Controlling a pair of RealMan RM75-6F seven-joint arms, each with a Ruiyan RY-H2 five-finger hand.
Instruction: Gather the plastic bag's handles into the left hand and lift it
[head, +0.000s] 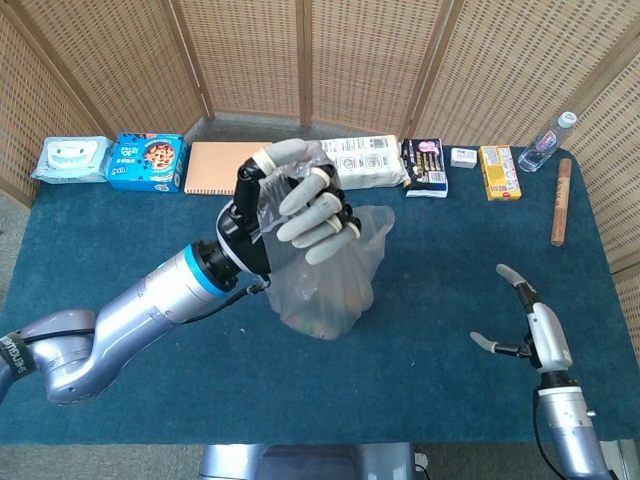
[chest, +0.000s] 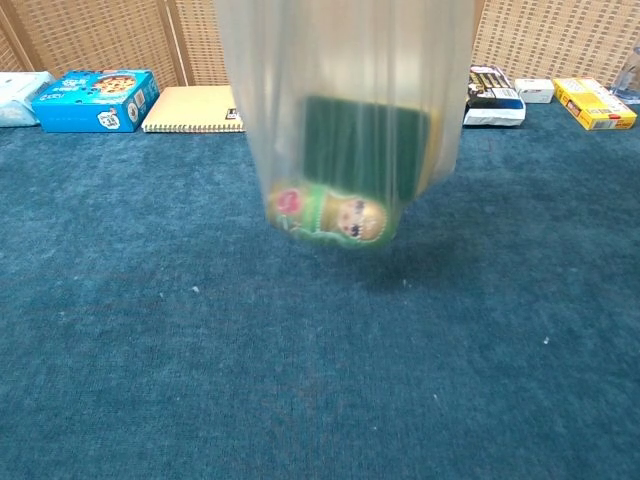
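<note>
My left hand grips the gathered handles of a clear plastic bag and holds it off the blue table. In the chest view the bag hangs in the air with a green doll and a dark green flat item inside, its bottom above the cloth. My right hand is open, fingers spread, low at the right near the table's front edge, far from the bag.
Along the back edge lie a wipes pack, a blue cookie box, an orange notebook, a long white pack, small boxes, a water bottle and a wooden stick.
</note>
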